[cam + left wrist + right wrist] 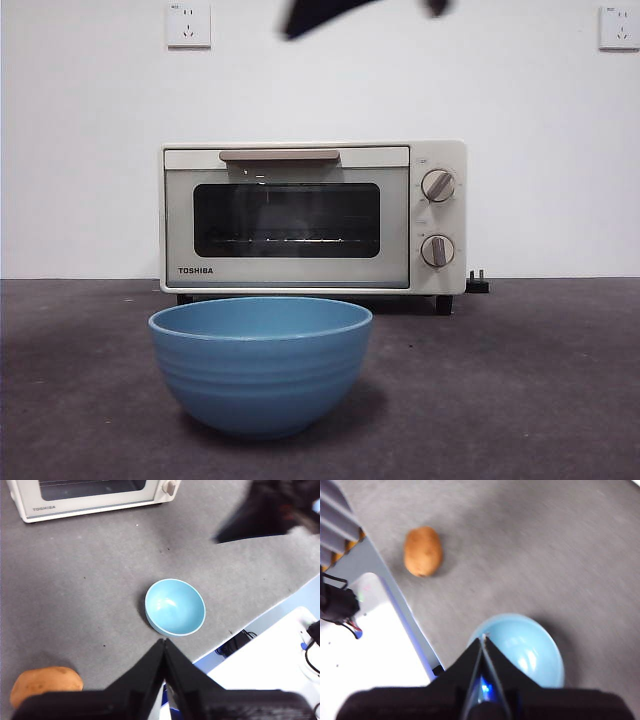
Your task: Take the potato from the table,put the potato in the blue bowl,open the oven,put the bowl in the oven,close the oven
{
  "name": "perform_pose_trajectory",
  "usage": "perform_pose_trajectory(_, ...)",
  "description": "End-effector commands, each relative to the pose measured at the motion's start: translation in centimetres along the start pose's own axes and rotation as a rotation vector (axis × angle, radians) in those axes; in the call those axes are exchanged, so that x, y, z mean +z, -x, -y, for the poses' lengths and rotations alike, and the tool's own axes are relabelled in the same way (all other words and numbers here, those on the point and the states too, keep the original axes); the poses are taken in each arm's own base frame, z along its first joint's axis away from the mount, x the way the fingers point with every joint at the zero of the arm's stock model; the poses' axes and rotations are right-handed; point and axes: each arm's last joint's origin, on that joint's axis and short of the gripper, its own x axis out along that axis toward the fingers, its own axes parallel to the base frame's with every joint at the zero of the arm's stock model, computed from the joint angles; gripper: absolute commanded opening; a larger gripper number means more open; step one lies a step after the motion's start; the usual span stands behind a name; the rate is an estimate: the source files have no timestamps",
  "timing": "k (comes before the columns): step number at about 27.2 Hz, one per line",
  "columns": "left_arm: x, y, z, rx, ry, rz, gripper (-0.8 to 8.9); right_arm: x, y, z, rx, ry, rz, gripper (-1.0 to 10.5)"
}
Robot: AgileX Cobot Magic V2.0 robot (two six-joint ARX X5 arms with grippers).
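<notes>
Front view: the table (560,380) is a dark grey, speckled matte surface running back to a plain white wall (90,150) with two sockets high up. The oven (313,217) stands at the table's far edge, door shut, and the blue bowl (261,365) sits upright and empty in front of it, near the front edge. A blurred black arm tip shows at the top; it is the right arm. The potato is out of sight here.

Left wrist view: the left gripper (164,645) hangs over the table with its jaws pressed together on nothing. The blue bowl (175,607) lies just beyond the fingertips. The potato (46,685) rests on the table well apart from the bowl, off to one side of the jaws.

Right wrist view: the right gripper (483,642) is closed and empty above the bowl's (530,647) rim. The potato (423,551) lies on bare table well beyond the fingertips, near the table's front edge.
</notes>
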Motion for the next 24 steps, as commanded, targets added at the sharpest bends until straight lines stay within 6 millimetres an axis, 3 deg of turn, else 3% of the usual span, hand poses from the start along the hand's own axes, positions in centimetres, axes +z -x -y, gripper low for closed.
perform_pose_trajectory(1, -0.2, 0.3, 0.2, -0.01, -0.034, 0.01, -0.06, 2.0, -2.2, -1.3, 0.036, 0.055, -0.015, -0.1)
perform_pose_trajectory(8, -0.8, 1.0, 0.6, -0.028, -0.063, 0.033, -0.06, 5.4, -6.8, -4.2, 0.098, 0.142, -0.08, -0.1)
perform_pose_trajectory(15, -1.8, 2.0, 0.9, 0.002, -0.09, 0.077, -0.06, 6.7, -10.3, -6.0, 0.136, 0.193, -0.132, -0.1)
perform_pose_trajectory(23, -2.1, 2.4, 1.0, 0.009, -0.093, 0.092, -0.05, 6.7, -11.4, -7.0, 0.158, 0.216, -0.118, 0.1)
perform_pose_trajectory(24, -2.1, 2.4, 1.0, 0.012, -0.091, 0.093, -0.05, 6.8, -11.7, -7.2, 0.163, 0.223, -0.107, 0.7)
